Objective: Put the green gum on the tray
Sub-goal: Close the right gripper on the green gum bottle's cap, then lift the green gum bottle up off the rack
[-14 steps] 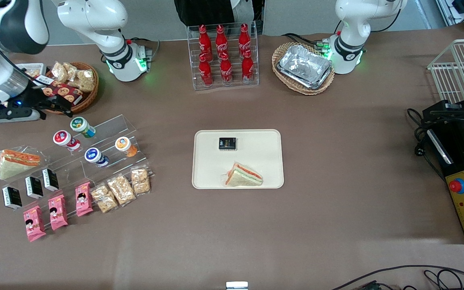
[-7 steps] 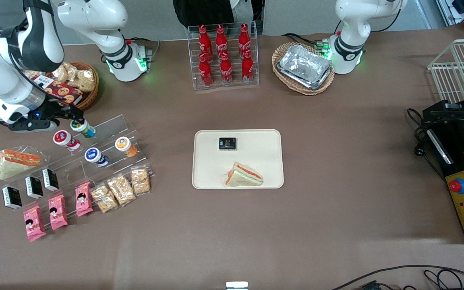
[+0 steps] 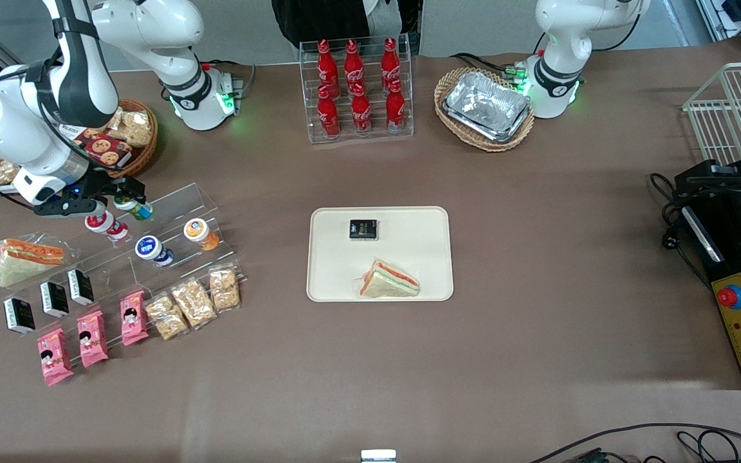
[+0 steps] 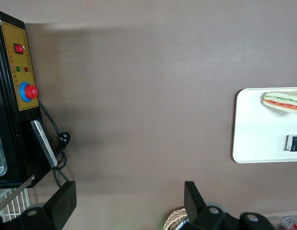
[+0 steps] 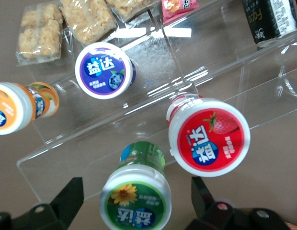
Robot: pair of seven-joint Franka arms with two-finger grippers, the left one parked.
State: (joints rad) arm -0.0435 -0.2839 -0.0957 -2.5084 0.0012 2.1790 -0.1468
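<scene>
brown table [image 3: 538, 360]: spread gripper [image 5: 134, 211] straddles green gum [image 5: 136, 198].

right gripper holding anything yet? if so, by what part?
Nothing held. The gripper is open, fingers either side of the green gum on the clear stand, apart from it.

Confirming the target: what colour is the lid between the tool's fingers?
Green, white-rimmed; clearest in the right wrist view.

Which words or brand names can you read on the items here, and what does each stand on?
"益达": round green-rimmed lid of the green gum, between the open fingers of the robot's hand.
"益达": round red strawberry lid.
"益达": round blue lid.
"Foca", partly cut off: small black carton.
Red cola bottles: script too small to read.
</scene>
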